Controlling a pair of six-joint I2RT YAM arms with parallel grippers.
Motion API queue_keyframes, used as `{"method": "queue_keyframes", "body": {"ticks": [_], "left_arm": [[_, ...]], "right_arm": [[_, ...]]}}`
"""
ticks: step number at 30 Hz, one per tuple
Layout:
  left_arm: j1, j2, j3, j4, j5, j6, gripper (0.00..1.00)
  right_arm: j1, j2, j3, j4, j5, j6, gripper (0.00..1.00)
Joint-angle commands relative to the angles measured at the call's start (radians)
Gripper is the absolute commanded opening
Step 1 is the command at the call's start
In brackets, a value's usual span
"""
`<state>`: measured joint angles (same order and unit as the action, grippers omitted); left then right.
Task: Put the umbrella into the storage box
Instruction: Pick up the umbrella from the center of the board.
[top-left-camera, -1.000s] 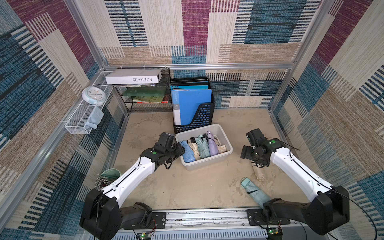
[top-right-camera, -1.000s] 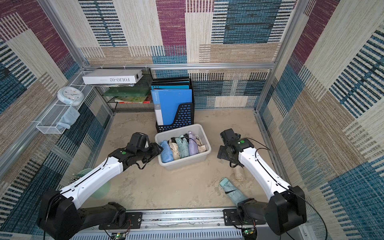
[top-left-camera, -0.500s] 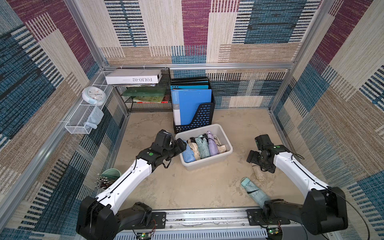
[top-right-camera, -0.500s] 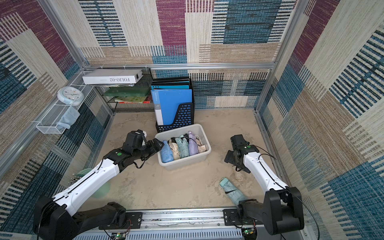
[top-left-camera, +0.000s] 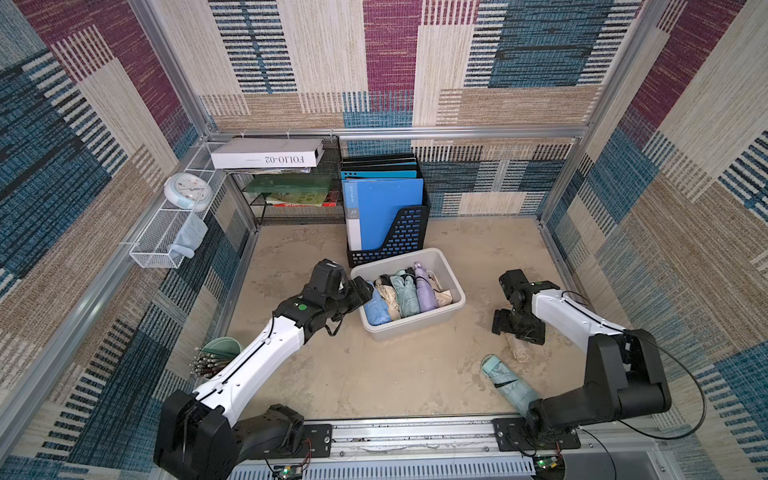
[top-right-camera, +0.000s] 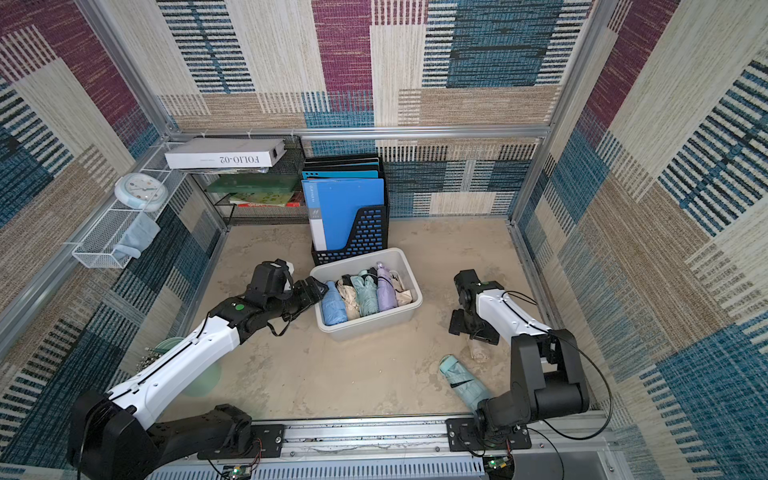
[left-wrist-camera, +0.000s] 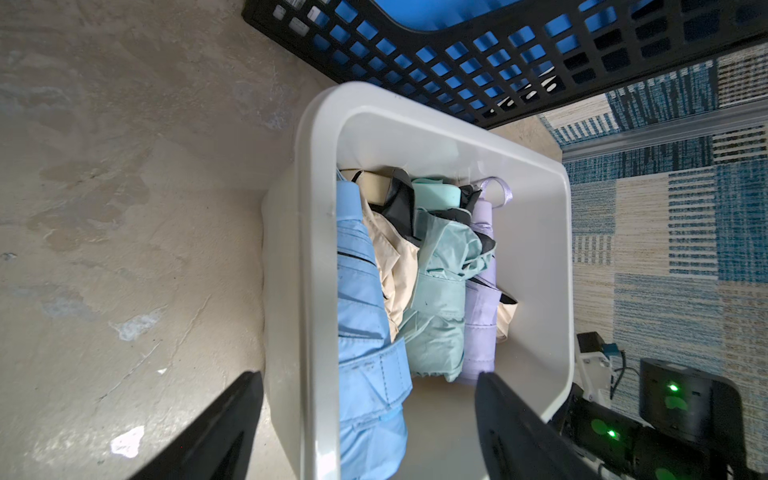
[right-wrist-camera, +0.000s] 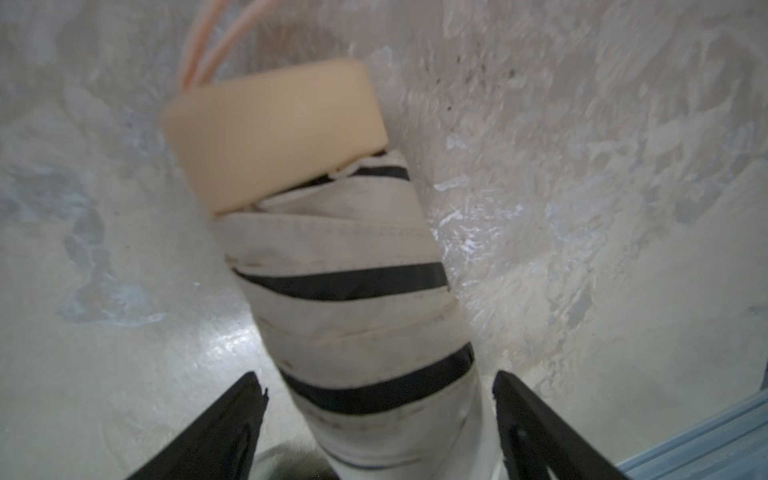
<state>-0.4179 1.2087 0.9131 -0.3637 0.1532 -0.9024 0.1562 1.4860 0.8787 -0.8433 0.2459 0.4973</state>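
The storage box (left-wrist-camera: 320, 249) is smooth pale plastic with a faint gloss on its rim, and the umbrellas (left-wrist-camera: 440, 307) packed inside it are matt, creased cloth. Behind the storage box the file holder (top-left-camera: 399, 241) is black perforated plastic holding smooth blue folders (top-left-camera: 382, 212), and the floor (top-left-camera: 374, 374) around the box looks like mottled beige stone with a dull sheen. Right of the storage box, the cream umbrella (right-wrist-camera: 353, 257) is stitched matt cloth with a smooth plastic handle (right-wrist-camera: 274, 129); the walls (top-left-camera: 685, 208) are rough woven fabric framed by brushed metal rails (top-left-camera: 457, 132).
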Motion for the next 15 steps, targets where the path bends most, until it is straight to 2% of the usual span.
{"method": "queue_keyframes", "body": {"ticks": [1,7,12,15], "left_arm": [[0.001,0.001,0.005,0.026,0.006,0.003,0.84],[0.001,0.000,0.007,0.026,0.006,0.002,0.84],[0.001,0.000,0.007,0.027,0.010,0.002,0.83],[0.002,0.001,0.009,0.025,0.009,0.000,0.83]], "right_arm": [[0.002,0.022,0.000,-0.009,0.023,-0.011,0.82],[0.004,0.065,-0.009,0.019,0.017,-0.015,0.69],[0.004,0.089,-0.006,0.041,0.010,-0.026,0.62],[0.005,0.083,0.003,0.044,0.003,-0.034,0.54]]}}
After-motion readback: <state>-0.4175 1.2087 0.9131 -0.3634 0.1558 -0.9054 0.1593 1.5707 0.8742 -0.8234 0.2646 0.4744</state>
